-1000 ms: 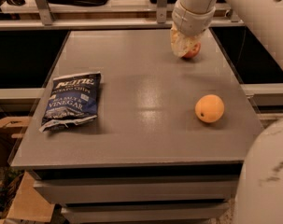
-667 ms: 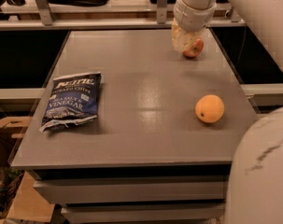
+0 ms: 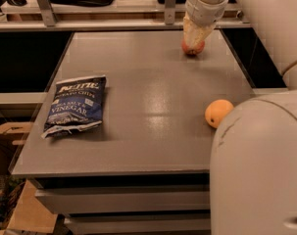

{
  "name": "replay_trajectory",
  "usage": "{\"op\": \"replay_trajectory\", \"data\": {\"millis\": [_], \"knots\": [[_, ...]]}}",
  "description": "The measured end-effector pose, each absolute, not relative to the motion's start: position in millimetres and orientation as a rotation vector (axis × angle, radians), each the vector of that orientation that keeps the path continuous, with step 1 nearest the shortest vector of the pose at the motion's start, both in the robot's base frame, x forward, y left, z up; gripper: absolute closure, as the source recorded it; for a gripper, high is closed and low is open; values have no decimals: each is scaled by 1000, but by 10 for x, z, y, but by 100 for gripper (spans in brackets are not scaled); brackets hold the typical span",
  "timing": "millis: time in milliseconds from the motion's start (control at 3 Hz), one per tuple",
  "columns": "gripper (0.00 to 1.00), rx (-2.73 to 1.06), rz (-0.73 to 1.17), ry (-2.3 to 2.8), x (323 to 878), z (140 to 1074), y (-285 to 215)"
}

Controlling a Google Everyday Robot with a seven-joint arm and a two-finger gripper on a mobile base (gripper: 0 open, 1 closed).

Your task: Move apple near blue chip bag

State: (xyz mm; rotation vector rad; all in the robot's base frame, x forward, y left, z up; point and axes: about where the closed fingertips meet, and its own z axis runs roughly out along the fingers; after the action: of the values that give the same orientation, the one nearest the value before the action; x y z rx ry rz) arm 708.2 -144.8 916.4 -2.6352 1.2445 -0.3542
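Tool (image 3: 195,39) at far edge of table (image 3: 153,82), apple (image 3: 192,49) directly beneath, partly covered.

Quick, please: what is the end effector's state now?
End effector: over the apple at the table far side; open or closed cannot be told.

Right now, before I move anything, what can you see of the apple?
Only the lower part of the apple shows: round, smooth-skinned, red with a paler yellowish patch. It sits on the grey table near its far right edge. The gripper is directly over it and hides its top, so no stem is visible, and I cannot tell whether it is gripped. The blue chip bag lies well away, at the near left.
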Motion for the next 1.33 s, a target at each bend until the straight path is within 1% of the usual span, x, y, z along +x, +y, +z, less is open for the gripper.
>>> {"op": "replay_trajectory", "data": {"millis": [333,667,1333], "knots": [[13,-2623,-359,1267,7209,9153,-1490],[0,-2611,-358,1290,7322,9118,-1532],[0,-2604,-360,1330,7547,8987,-1560]]}}
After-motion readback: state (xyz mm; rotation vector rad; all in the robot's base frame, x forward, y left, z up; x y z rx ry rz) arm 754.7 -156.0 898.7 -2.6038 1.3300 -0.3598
